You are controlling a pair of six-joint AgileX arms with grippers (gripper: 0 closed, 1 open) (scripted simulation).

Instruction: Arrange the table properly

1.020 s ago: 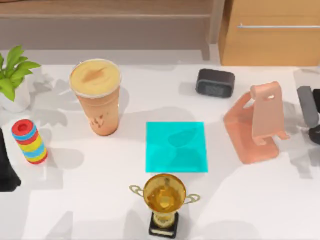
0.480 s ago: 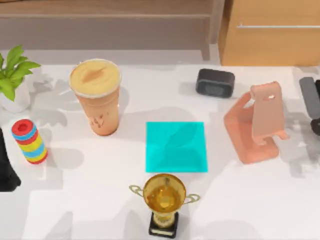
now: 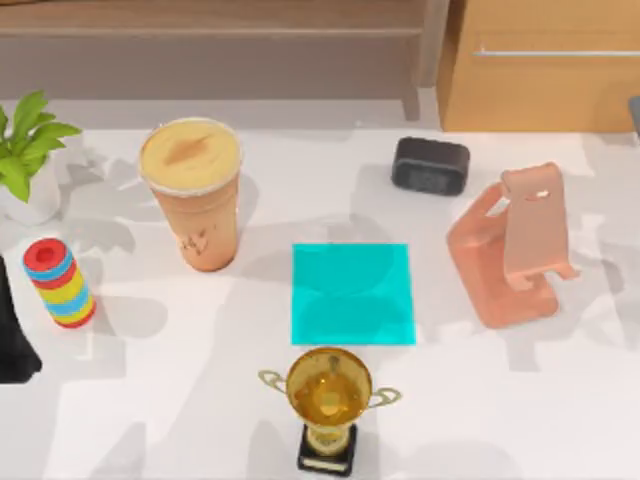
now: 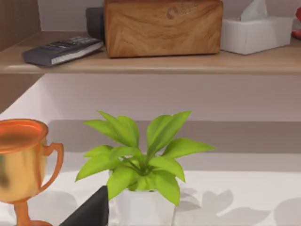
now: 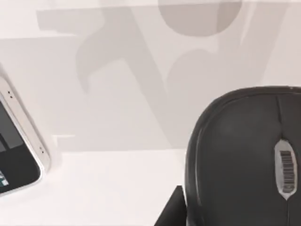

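Note:
The table [image 3: 180, 400] is a wide white top. A cyan mat [image 3: 350, 293] lies at its middle, with a gold trophy [image 3: 328, 400] just in front of it. In the right wrist view a black mouse [image 5: 244, 155] lies close under the camera, beside a dark finger [image 5: 170, 212] of my right gripper. A phone [image 5: 16, 150] lies farther off on the white surface. My right arm [image 3: 636, 112] is a sliver at the far right edge. My left arm [image 3: 10, 340] rests at the left edge, and one of its fingers [image 4: 89, 212] points toward a potted plant [image 4: 141, 165].
An orange drink cup [image 3: 192, 190], a stack of coloured rings [image 3: 58, 282] and the plant [image 3: 25, 150] stand on the left. A black clock [image 3: 430, 165] and pink phone stand [image 3: 515, 245] stand on the right. A wooden cabinet [image 3: 545, 70] and shelf [image 4: 150, 61] lie behind.
My right arm has moved from beside the phone stand toward the back right, almost out of the top view. Its shadows shifted across the mat. The objects on the table have stayed put.

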